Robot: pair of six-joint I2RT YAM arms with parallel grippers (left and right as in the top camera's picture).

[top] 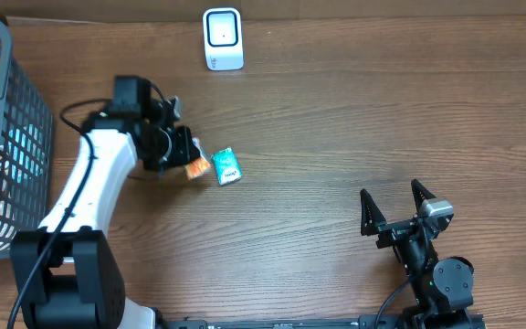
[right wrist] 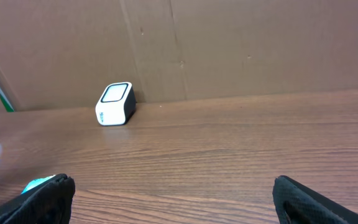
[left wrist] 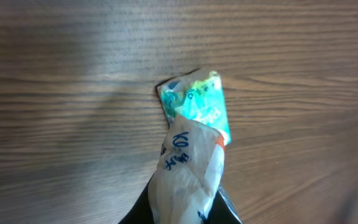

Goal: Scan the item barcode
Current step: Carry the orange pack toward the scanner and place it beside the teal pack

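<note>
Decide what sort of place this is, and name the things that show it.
Probably a mock shop checkout on a wooden table: a white barcode scanner, a grey mesh basket and a teal packet.

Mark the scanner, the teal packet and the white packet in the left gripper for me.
scanner [top: 223,38], overhead view, middle of its top face.
teal packet [top: 227,166], overhead view, centre of the wrapper.
white packet [left wrist: 188,171], left wrist view, middle of its printed face.

Overhead looks straight down on the brown wood-grain table [top: 336,137]; left wrist faces it closely; right wrist looks low toward the white box-shaped scanner [right wrist: 115,104] (overhead shares it).
</note>
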